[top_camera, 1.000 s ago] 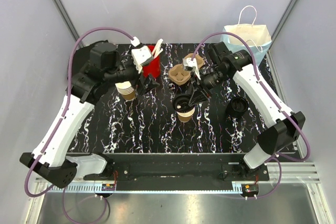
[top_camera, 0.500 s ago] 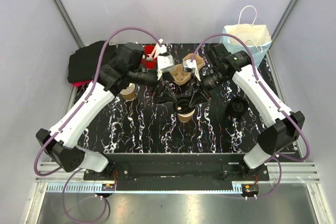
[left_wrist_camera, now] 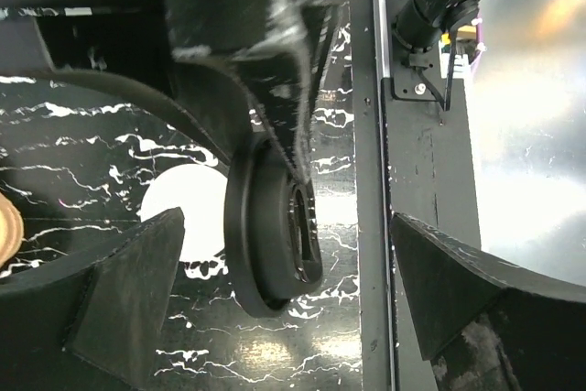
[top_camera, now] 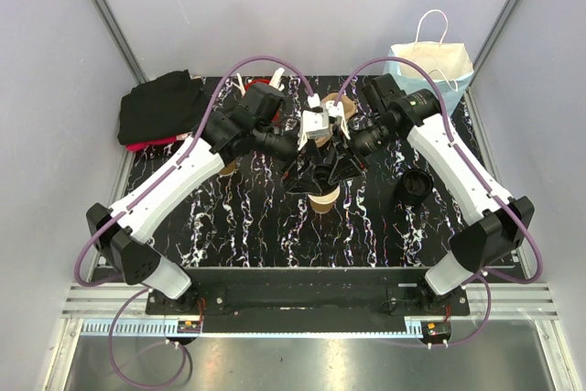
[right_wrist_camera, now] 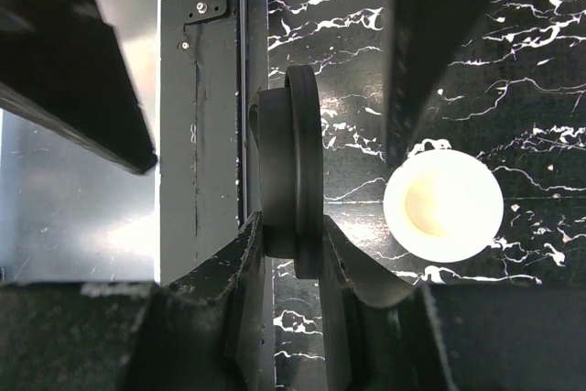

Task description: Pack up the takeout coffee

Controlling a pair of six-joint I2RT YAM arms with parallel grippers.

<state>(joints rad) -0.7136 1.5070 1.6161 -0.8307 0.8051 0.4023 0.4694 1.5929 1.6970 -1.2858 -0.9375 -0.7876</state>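
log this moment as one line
right end effector: shut on black lid, edge-on | left end effector: open, facing lid | kraft cup: upright on table, uncovered

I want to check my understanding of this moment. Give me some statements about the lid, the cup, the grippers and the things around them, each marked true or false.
1. The right gripper holds a black lid on its edge. True.
2. The cup already has a lid on it. False: it is open and its white inside shows.
3. The left gripper is shut on the cup. False: it is open, with a finger on each side of the lid, not touching it.
4. A paper bag stands at the far right. True.
5. A black cloth lies at the near right. False: it lies at the far left.
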